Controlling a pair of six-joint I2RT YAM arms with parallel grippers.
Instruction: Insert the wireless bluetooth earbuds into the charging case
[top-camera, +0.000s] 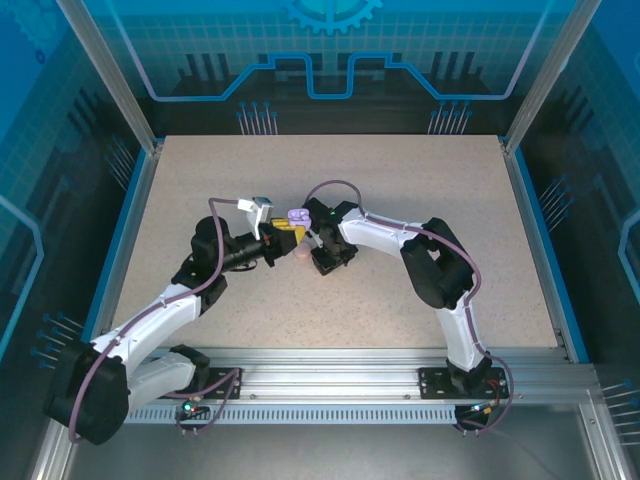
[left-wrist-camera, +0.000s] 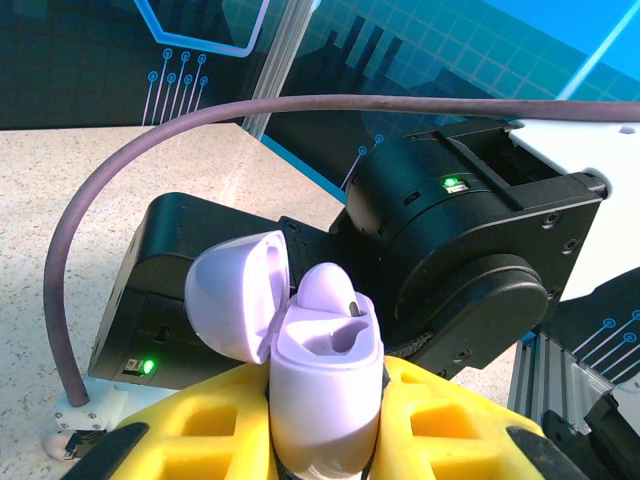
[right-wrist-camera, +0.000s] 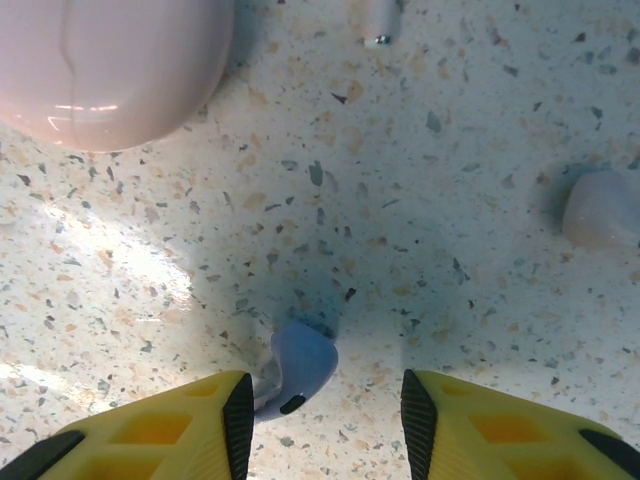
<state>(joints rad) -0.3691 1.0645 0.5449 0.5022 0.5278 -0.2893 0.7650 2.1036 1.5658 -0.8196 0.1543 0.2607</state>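
Left pincer (left-wrist-camera: 325, 445) is clenching the open purple charging case (left-wrist-camera: 325, 385), with a seated earbud (left-wrist-camera: 325, 290) resting inside. Right pincer (right-wrist-camera: 322, 420) is hanging released over a loose purple earbud (right-wrist-camera: 300, 365), which is lying on the counter (right-wrist-camera: 450, 250), well apart from its edges, near a pink case (right-wrist-camera: 110, 70).
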